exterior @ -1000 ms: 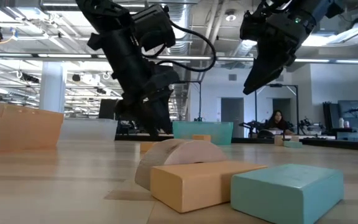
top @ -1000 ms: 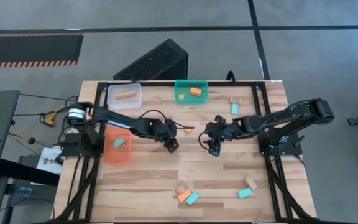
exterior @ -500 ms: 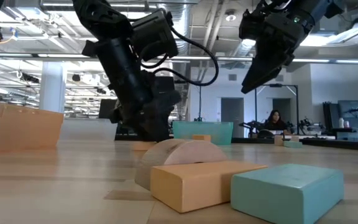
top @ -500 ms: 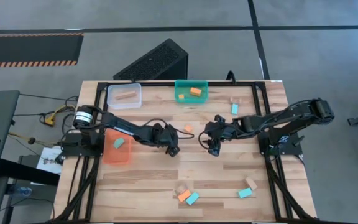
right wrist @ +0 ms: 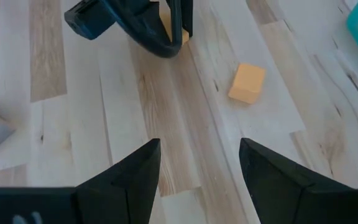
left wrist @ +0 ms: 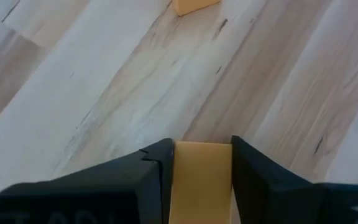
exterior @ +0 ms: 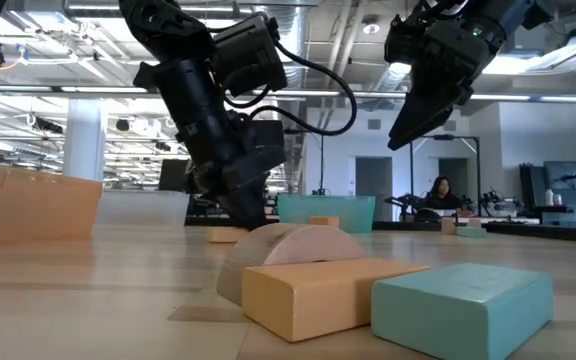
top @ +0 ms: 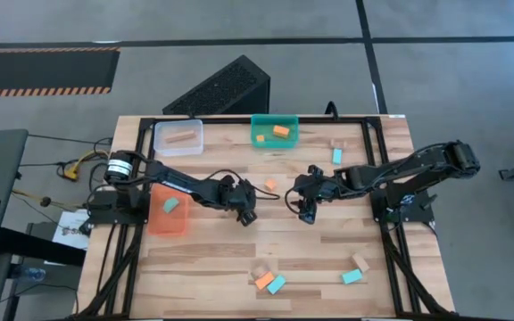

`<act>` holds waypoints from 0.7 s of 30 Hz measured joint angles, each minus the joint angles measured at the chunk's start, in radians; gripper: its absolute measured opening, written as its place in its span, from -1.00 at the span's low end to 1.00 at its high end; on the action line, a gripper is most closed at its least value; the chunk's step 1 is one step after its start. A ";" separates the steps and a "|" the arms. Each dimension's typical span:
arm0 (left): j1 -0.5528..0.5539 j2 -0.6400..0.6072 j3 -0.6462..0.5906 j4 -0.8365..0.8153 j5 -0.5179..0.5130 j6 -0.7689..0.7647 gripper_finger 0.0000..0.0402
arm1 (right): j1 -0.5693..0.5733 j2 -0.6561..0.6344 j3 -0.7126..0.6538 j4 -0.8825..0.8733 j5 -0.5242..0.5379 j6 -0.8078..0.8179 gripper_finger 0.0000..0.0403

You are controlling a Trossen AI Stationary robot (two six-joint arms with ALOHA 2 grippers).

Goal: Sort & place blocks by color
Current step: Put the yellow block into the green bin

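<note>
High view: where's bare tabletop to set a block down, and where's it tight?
Free: the strip between the two claws and the near-edge block cluster, and the near-left corner below the orange bin. Tight: mid-table, where the left claw, shut on an orange block, faces the open right claw with an orange block beside.

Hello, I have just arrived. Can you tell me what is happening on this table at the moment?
A two-armed robot is sorting small blocks by color. The left gripper is down at the middle of the table, with its fingers on both sides of an orange block. An orange block lies loose nearby. The right gripper hangs open above the table, holding nothing. The clear bin, teal bin and orange bin each hold a block already, and several blocks lie unsorted.
</note>
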State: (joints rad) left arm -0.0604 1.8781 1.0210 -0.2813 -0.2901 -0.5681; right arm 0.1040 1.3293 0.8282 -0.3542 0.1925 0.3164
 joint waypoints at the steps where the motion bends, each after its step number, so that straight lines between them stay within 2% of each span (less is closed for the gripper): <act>1: 0.003 -0.006 -0.001 -0.001 0.005 0.014 -0.57 | 0.000 0.000 0.000 0.000 0.000 0.000 0.19; 5: 0.028 -0.065 -0.010 -0.019 0.013 0.079 -0.57 | 0.000 0.000 0.000 0.000 0.000 0.000 0.19; 10: 0.100 -0.179 -0.006 0.012 -0.037 0.161 -0.57 | 0.000 0.000 0.000 -0.001 0.000 -0.002 0.19; 13: 0.163 -0.218 -0.006 0.088 -0.030 0.222 -0.57 | 0.000 0.000 0.000 -0.001 0.027 -0.003 0.19; 16: 0.245 -0.232 -0.005 0.202 0.040 0.274 -0.57 | 0.000 0.000 0.000 -0.002 0.042 -0.005 0.19; 21: 0.399 -0.220 -0.004 0.432 0.233 0.293 -0.57 | 0.000 0.000 0.000 -0.003 0.044 -0.019 0.19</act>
State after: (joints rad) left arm 0.3386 1.6578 1.0172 0.1502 -0.0572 -0.2754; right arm 0.1043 1.3293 0.8280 -0.3573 0.2363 0.2973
